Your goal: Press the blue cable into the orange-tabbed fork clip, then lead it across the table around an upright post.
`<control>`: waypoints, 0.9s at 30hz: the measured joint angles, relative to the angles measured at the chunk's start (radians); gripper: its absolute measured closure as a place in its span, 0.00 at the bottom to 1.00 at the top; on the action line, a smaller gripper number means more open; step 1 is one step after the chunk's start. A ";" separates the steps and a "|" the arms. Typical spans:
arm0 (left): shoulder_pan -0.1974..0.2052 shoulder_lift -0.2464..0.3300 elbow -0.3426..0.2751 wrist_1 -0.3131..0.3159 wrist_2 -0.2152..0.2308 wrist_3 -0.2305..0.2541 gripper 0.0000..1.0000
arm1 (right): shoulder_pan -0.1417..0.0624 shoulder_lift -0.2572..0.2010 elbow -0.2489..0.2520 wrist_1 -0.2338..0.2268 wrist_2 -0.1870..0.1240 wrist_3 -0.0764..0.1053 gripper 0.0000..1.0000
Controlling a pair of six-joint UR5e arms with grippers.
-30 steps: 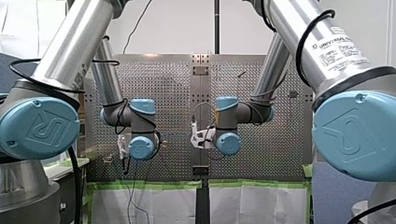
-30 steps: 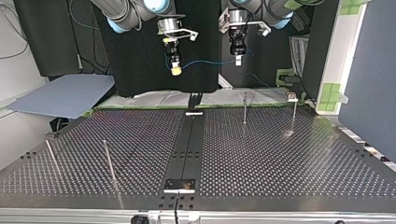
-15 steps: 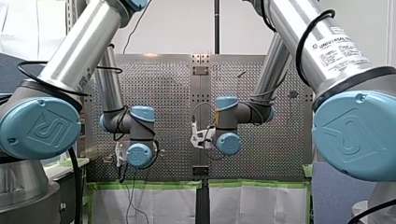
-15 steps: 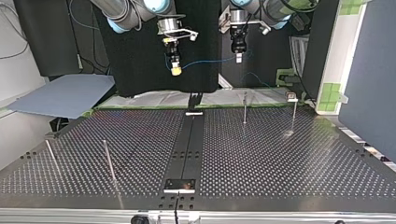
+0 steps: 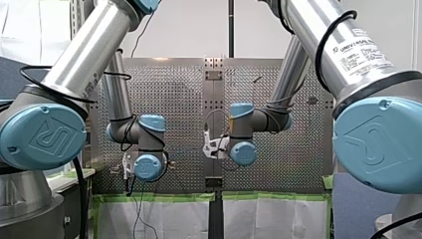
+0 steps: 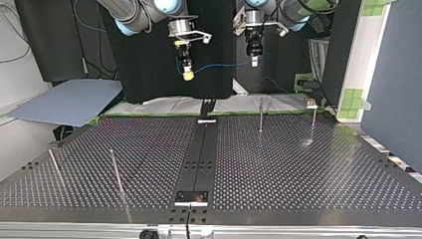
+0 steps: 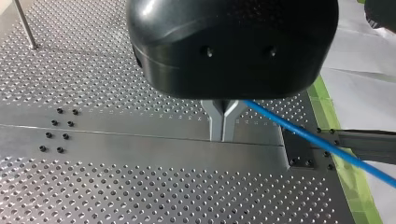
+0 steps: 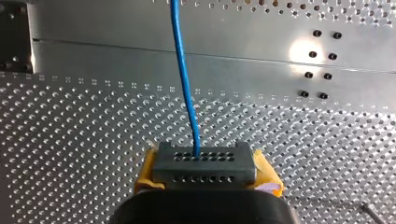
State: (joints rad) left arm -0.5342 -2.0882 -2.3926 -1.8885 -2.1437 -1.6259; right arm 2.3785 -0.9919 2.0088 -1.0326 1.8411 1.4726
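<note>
In the front view, our left arm [image 5: 144,144] and right arm [image 5: 244,130] hold their wrists over the end of the counter [image 5: 184,94] nearest their shoulders. What they grip is hidden here.

In the top view, our right tool [image 6: 187,75], yellow-tipped, and our left tool [image 6: 254,61] hang well above the counter's far edge. The blue cable [image 6: 224,65] is strung between them. An upright post [image 6: 260,115] stands below. A small fixture [image 6: 309,103] beyond it may be the fork clip, but it is too small to tell.

In the left wrist view, the metal fingers [image 7: 217,119] are pinched together on the cable, which runs off sideways toward the taped edge.

In the right wrist view, the yellow pads [image 8: 266,173] are closed on a dark holed block, from which the cable leads straight ahead over the counter.

We judge the first step to be in hand: the cable is carried but not yet pressed into any clip. The next move calls for bringing both tools down together, keeping the span taut, and lining it up over the fork's slot before pressing.
</note>
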 joint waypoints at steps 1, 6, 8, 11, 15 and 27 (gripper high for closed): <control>0.000 0.000 0.000 0.000 0.000 0.000 1.00 | 0.005 0.005 -0.005 0.005 0.005 0.000 1.00; 0.000 0.000 0.000 0.000 0.000 0.000 1.00 | 0.030 0.047 -0.047 0.047 0.047 -0.001 1.00; 0.000 0.000 0.000 0.000 0.000 0.000 1.00 | 0.033 0.066 -0.066 0.066 0.066 -0.001 1.00; 0.000 0.000 0.000 0.000 0.000 0.000 1.00 | 0.035 0.096 -0.096 0.096 0.088 -0.001 1.00; 0.000 0.000 0.000 0.000 0.000 0.000 1.00 | 0.035 0.132 -0.132 0.133 0.098 -0.001 1.00; 0.018 0.018 0.001 -0.018 0.018 -0.018 1.00 | 0.024 0.155 -0.150 0.200 0.098 0.010 1.00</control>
State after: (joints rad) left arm -0.5165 -2.0707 -2.3920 -1.9061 -2.1261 -1.6436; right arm 2.4026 -0.8365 1.8593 -0.8327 1.9392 1.4829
